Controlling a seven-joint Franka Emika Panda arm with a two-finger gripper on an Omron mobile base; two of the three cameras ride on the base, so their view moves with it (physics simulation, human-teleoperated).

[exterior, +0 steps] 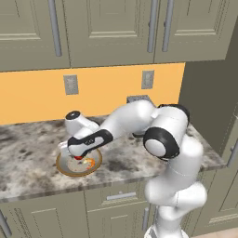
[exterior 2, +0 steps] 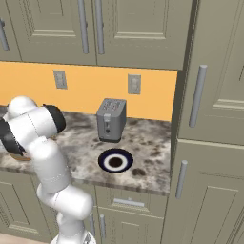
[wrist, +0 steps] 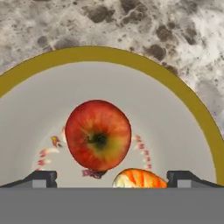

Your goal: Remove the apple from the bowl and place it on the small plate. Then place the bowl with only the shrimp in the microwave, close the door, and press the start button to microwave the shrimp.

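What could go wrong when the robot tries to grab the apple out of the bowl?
1. The shrimp lies right beside the apple, so the open gripper might pinch or nudge it too.
2. The apple is round and could roll away inside the bowl.
3. The small plate sits far along the counter by the toaster, a long carry that risks a drop.

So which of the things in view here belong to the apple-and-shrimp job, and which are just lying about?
Part of the job:
- apple, in the bowl
- bowl, on the counter
- shrimp, in the bowl beside the apple
- small plate, on the counter in front of the toaster
- gripper, open above the bowl

Just lying about:
- toaster
- wall outlets
- upper cabinets
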